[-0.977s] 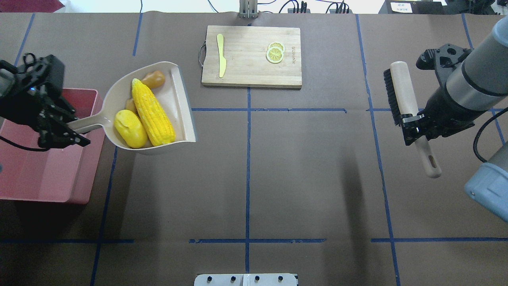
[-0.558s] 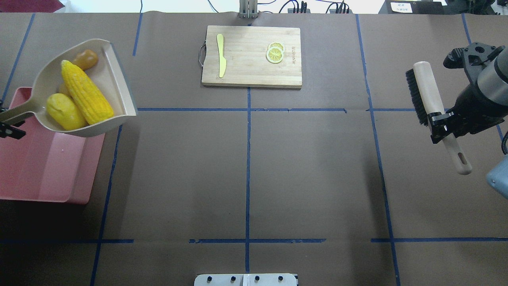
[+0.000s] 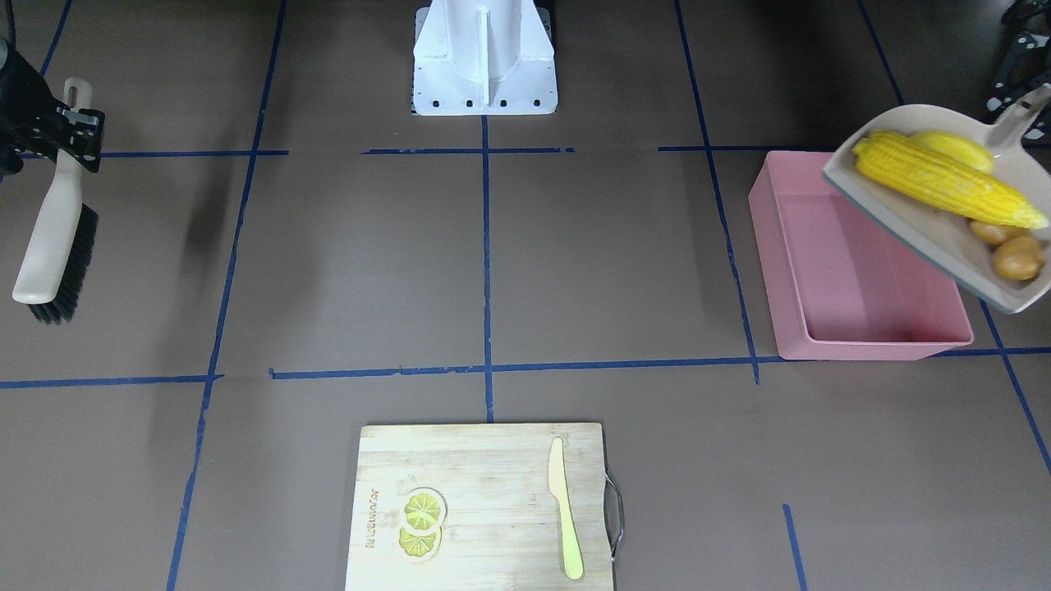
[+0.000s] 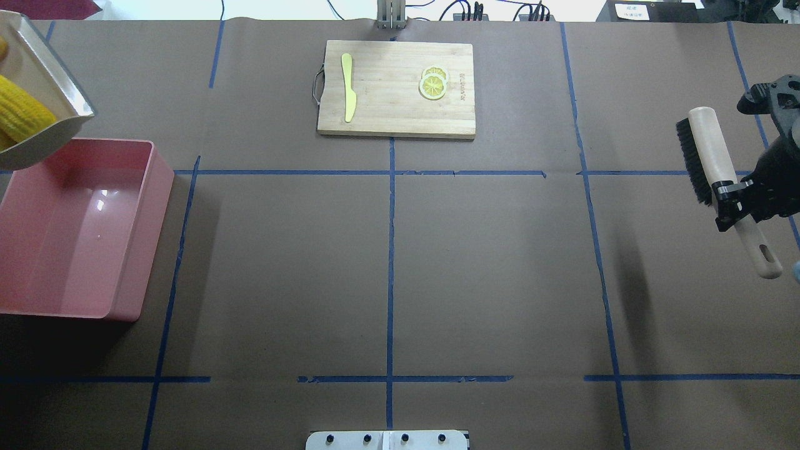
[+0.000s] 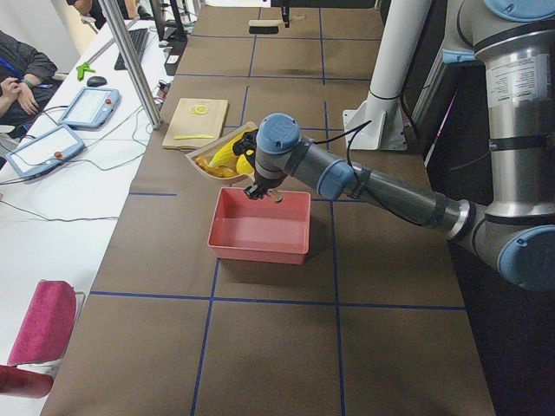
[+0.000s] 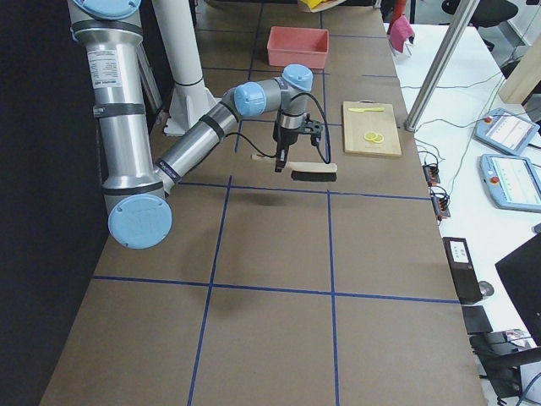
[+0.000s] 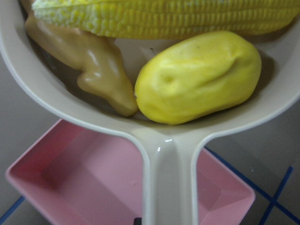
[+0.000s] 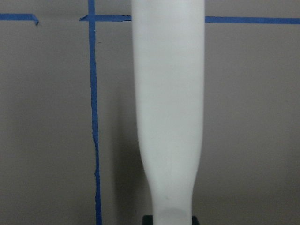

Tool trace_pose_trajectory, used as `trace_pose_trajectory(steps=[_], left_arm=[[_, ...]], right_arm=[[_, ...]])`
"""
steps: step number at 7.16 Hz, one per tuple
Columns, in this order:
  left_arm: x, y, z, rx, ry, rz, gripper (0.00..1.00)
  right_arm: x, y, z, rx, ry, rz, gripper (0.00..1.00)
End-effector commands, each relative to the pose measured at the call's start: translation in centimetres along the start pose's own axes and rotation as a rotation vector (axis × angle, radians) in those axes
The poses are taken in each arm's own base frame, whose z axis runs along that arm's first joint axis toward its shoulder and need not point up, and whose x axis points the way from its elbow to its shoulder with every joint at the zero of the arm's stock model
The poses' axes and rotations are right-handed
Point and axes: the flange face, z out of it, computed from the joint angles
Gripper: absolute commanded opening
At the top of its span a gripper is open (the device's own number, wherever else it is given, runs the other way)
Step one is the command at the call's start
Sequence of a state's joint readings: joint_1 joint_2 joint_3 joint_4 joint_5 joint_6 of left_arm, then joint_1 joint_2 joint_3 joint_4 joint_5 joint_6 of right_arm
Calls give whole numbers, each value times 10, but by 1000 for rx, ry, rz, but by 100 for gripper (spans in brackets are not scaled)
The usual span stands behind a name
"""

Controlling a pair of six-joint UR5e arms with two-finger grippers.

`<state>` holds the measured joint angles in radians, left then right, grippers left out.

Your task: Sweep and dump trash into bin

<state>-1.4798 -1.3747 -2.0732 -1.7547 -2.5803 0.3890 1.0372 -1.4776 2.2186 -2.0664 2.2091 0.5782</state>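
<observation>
My left gripper [image 3: 1033, 97] is shut on the handle of a beige dustpan [image 3: 928, 238] and holds it in the air over the outer side of the pink bin [image 3: 854, 279]. In the pan lie the yellow corn cob [image 3: 944, 185], the yellow potato-like lump [image 3: 952, 148] and the tan ginger root [image 3: 1014, 250]. The left wrist view shows the lump [image 7: 199, 75] and ginger [image 7: 93, 65] at the handle end, with the bin [image 7: 93, 187] below. My right gripper [image 4: 734, 201] is shut on the handle of a brush [image 4: 706, 150] above the table's right side.
A wooden cutting board [image 4: 395, 112] at the far middle carries a yellow-green knife [image 4: 348, 87] and lemon slices [image 4: 433, 82]. The white robot base [image 3: 484, 57] stands at the near edge. Blue tape lines cross the brown table cover.
My left arm has carried the loaded dustpan left and away, from beside the bin to above its far left corner. My right arm has drawn the brush further right.
</observation>
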Motion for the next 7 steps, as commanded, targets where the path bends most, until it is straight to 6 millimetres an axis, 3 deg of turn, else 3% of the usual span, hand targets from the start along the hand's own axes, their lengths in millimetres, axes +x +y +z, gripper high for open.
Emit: trace_pose_trajectory(steps=[1, 5, 7], left_arm=[[-14, 34, -8, -44, -89, 24, 5], [-36, 56, -12, -269, -323, 117, 4], [-36, 54, -6, -319, -343, 189, 4]], right_arm=[[14, 6, 11, -30, 7, 2, 1], [37, 19, 30, -29, -19, -8, 1], [47, 20, 42, -35, -31, -7, 1]])
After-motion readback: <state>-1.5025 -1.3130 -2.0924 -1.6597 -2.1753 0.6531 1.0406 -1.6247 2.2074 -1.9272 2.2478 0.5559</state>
